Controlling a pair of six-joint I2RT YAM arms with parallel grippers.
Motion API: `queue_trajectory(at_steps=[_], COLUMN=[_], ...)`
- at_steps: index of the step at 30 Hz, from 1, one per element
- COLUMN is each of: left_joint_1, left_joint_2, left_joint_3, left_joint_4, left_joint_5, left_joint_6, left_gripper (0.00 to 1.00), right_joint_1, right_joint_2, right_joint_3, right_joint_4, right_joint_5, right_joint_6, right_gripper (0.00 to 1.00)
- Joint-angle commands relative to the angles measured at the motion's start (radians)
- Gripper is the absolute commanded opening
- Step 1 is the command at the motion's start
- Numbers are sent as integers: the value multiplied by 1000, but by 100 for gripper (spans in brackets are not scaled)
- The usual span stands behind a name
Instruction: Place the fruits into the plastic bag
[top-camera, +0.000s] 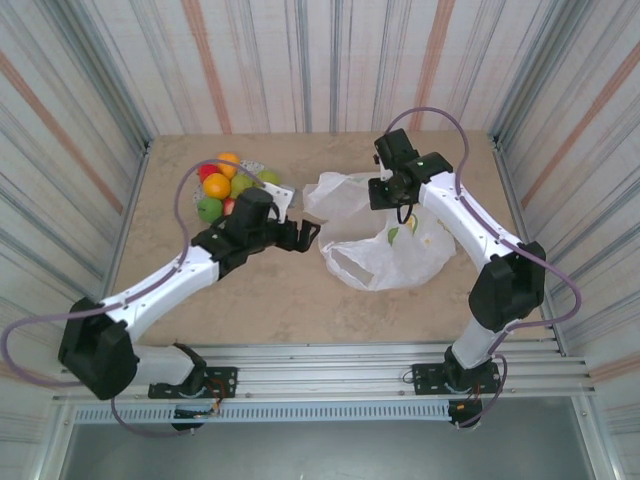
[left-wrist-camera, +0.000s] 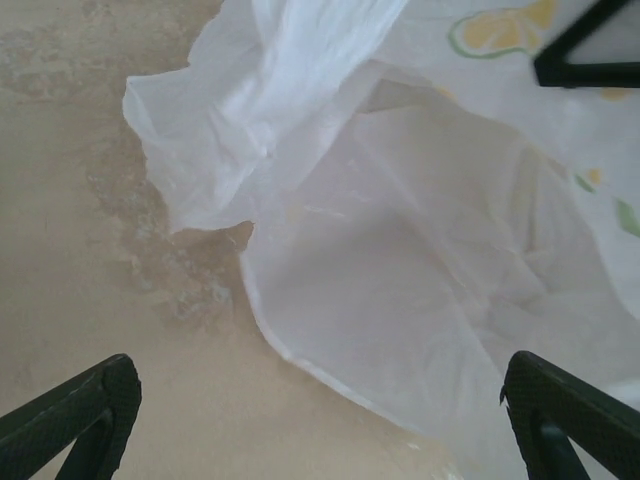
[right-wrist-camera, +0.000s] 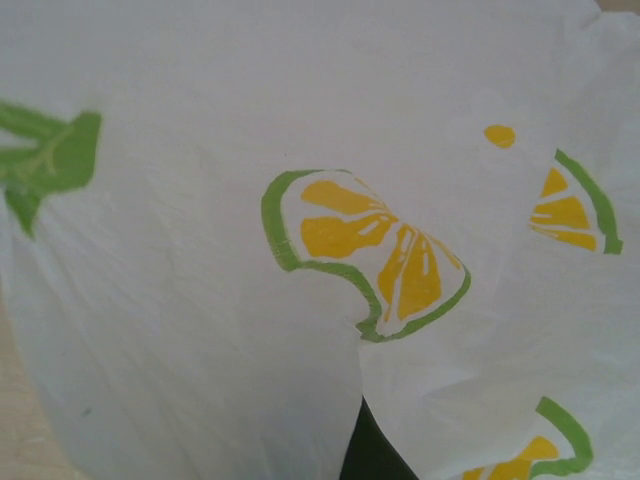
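Striped fabric walls (top-camera: 300, 60) close in a pale, marbled surface (top-camera: 280, 310). The fruits (top-camera: 222, 185) sit heaped on a speckled grey plate (top-camera: 280, 188) at the far left: oranges, green ones and a bit of red, all touching. To their right the plastic bag (top-camera: 385, 255) lies crumpled mid-surface, white with citrus slices printed on it.

Jaws of the left arm (top-camera: 165, 283) stand wide apart and empty, well above the surface just beside the bag's near edge, between plate and bag. Jaws of the right arm (top-camera: 470, 225) are closed at the bag's far top. From its wrist view the film hangs right in front of the lens, so I judge they are pinching the film and lifting the rim.

That bag looks feather-light, limp and slick. It will sag shut unless held by the rim or a handle loop, so the mouth needs propping. The fruits look glossy, round and hard, likely to roll or squirt from a pinch. I'd take the topmost one squarely across its middle.
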Motion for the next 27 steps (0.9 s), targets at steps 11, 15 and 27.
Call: queue_trajectory(at_steps=[11,15,27], left_joint_1=[496,644,739], left_joint_2=[-15,110,463], left_joint_3=[101,152,342], left_joint_4=[-350,-345,-317], left_joint_5=[60,87,70], left_joint_6=[-144,-175,-182], left_gripper=[96,96,96], right_joint_1=[-42,-50,-79], right_joint_2=[-9,-16,-16], right_joint_3=[-50,-67,-78], right_joint_4=[119,128,146], right_joint_5=[-165,-183,-287], right_joint_6=[36,13,-26], right_gripper=[0,0,0])
